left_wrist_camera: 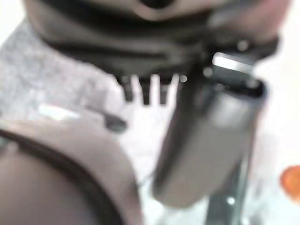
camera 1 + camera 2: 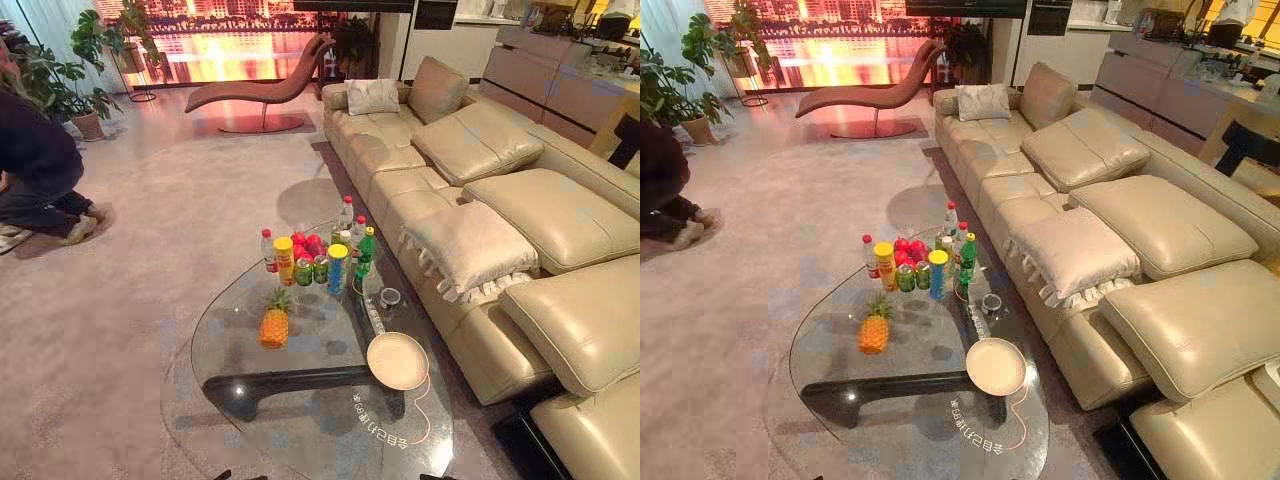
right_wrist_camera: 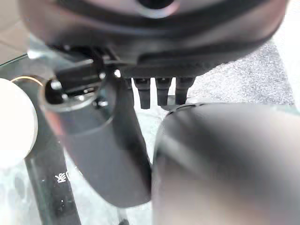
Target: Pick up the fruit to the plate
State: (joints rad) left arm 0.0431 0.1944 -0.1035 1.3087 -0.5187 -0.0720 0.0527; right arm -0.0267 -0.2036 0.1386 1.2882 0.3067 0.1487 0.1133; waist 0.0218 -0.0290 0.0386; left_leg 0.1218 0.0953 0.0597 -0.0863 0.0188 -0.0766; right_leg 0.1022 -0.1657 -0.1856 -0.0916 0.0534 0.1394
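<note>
- Fruit is sitting in two spots on the glass bench [image 2: 225, 335]: a pineapple [image 2: 274, 322] is standing upright toward the left edge, and red apples [image 2: 306, 246] are lying at the far end, tucked in among a cluster of bottles and cans [image 2: 338, 262].
- The plate [image 2: 397, 360] is lying empty toward the right edge, on the sofa [image 2: 520, 220] side, well apart from the pineapple.
- Both hands are holding nothing: the left hand [image 1: 154, 42] and the right hand [image 3: 164, 33] are each showing relaxed, uncurled fingers in their own wrist views.
- Reaching for the apples is looking risky: the drinks are crowding tightly around them, so a passing arm could be knocking one over onto the glass.
- The pineapple is looking top-heavy under its leafy crown, and a grip taken on the leaves could be letting it tip or slip.
- A small cup [image 2: 390, 297] is sitting just beyond the plate, close to the likely carrying path.
- A person [image 2: 35, 165] is crouching on the carpet far off to the left, out of the way.
</note>
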